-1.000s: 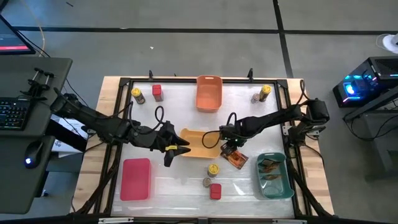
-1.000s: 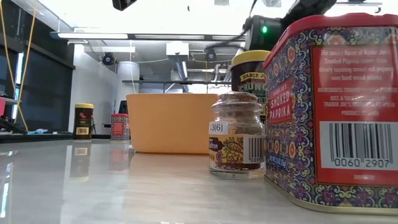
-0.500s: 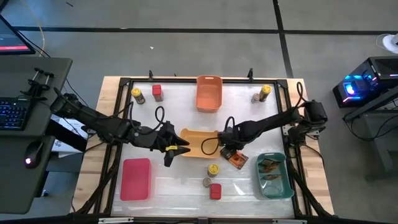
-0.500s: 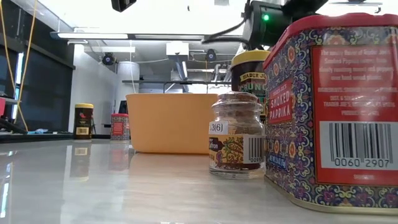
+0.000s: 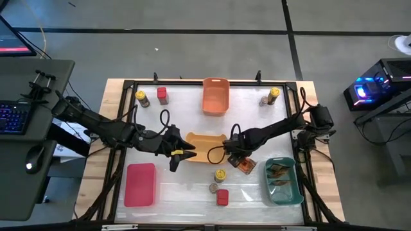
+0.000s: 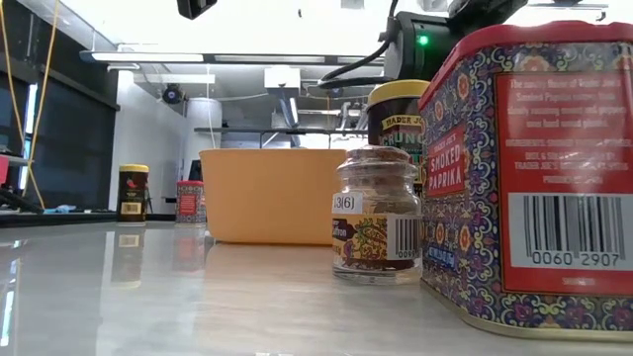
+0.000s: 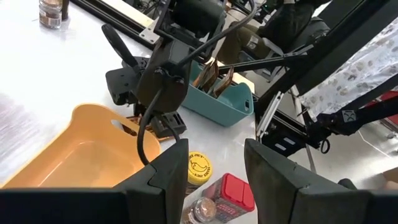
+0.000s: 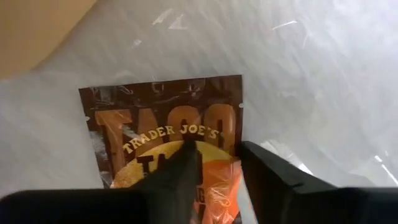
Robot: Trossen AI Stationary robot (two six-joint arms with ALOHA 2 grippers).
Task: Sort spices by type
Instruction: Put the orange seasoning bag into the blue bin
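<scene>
A flat brown packet (image 8: pixel 165 134) lies face up on the table, right of the yellow bin (image 5: pixel 207 147). My right gripper (image 8: pixel 219 152) points down over it, open, with one finger (image 8: pixel 183 171) over the packet's face and the other (image 8: pixel 270 171) just beyond its side edge. My left gripper (image 7: pixel 217 180) hangs open and holds nothing above the table at the yellow bin's left end (image 5: pixel 187 142). A yellow-lidded jar (image 5: pixel 220 174), a grey-brown jar (image 5: pixel 214 188) and a red tin (image 5: pixel 222 197) stand near the front edge. My right gripper comes at the packet from above, pointing down, its fingers straddling the packet's side edge (image 8: pixel 239 124). The packet lies flat on the table. I cannot tell whether the fingertips touch it.
A teal bin (image 5: pixel 282 181) with packets stands at the front right, a red bin (image 5: pixel 141 185) at the front left and an orange bin (image 5: pixel 216 96) at the far middle. Jars and a tin stand at the far left (image 5: pixel 142 98) and the far right (image 5: pixel 275 94).
My right gripper has sunk a little toward the packet. The packet has stayed flat where it was.
</scene>
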